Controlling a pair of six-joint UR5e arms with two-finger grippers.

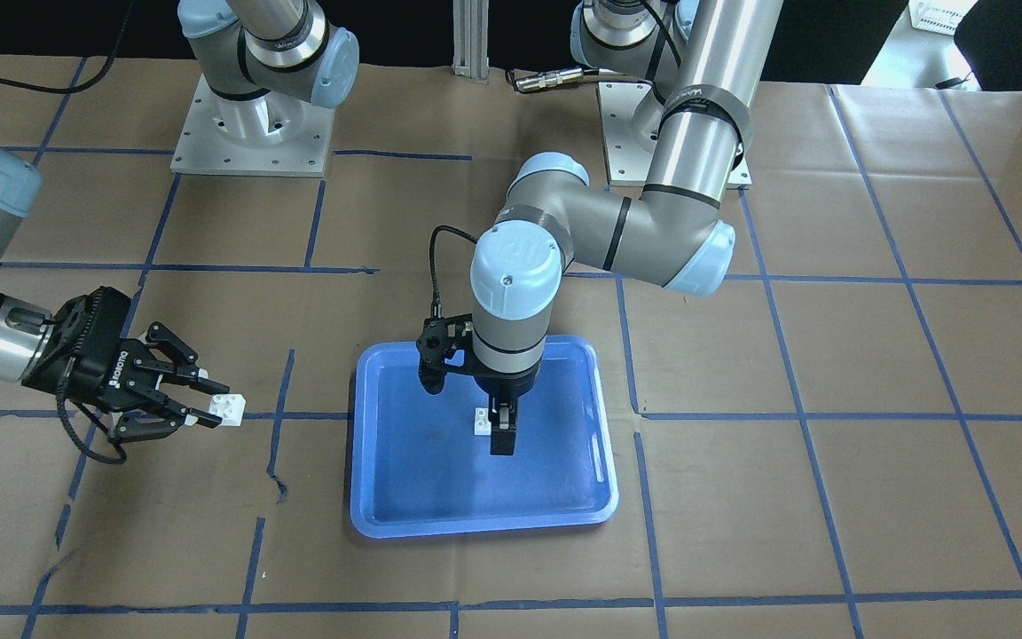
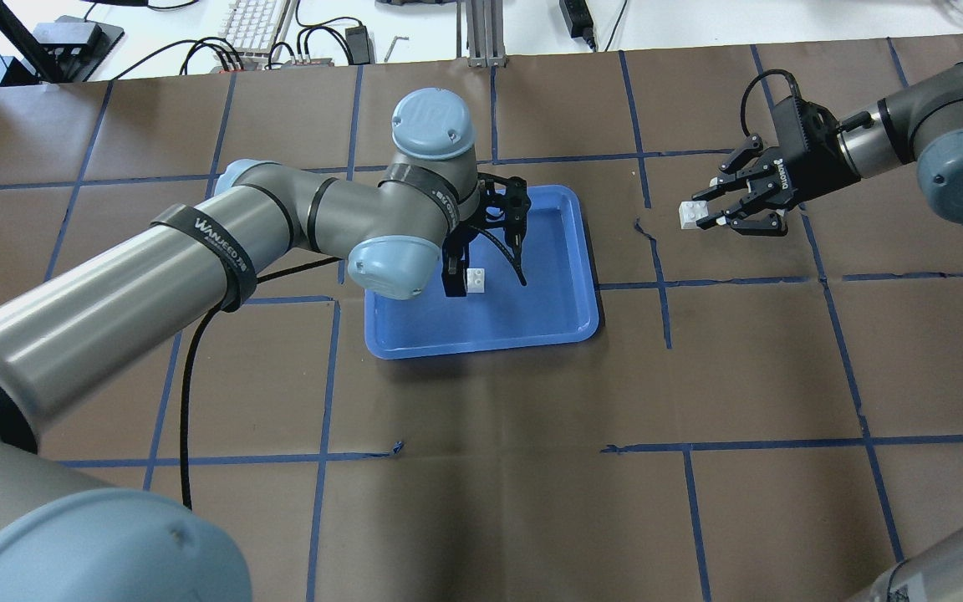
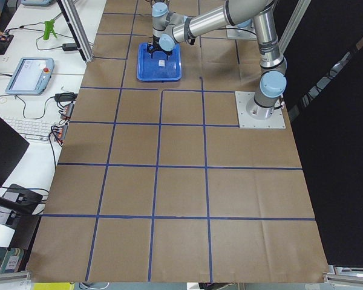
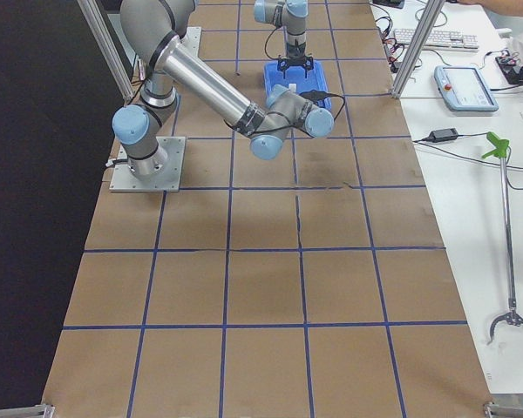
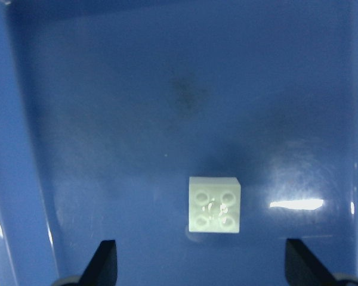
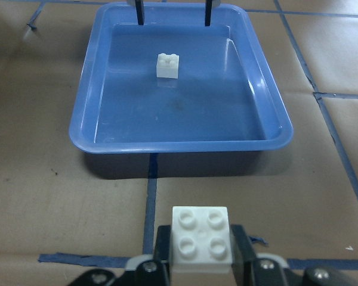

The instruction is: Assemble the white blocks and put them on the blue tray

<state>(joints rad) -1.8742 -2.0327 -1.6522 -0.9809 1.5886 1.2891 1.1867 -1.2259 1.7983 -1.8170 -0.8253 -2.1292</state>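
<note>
The blue tray (image 1: 440, 488) lies mid-table; it also shows in the overhead (image 2: 548, 313), left wrist (image 5: 137, 119) and right wrist (image 6: 185, 122) views. One white block (image 1: 482, 421) (image 2: 475, 280) (image 5: 214, 204) (image 6: 167, 64) sits studs up on the tray floor. My left gripper (image 1: 502, 426) (image 2: 452, 272) (image 5: 200, 265) points down over the tray, open and empty, just beside that block. My right gripper (image 1: 216, 406) (image 2: 711, 216) is shut on the second white block (image 1: 229, 410) (image 2: 690, 214) (image 6: 200, 238), held low over the paper, well apart from the tray.
The table is covered in brown paper with a blue tape grid (image 2: 665, 284). The left arm's elbow and forearm (image 2: 197, 251) reach over the table beside the tray. Two arm bases (image 1: 249, 133) stand at the robot's edge. A keyboard and cables (image 2: 256, 25) lie beyond the far edge.
</note>
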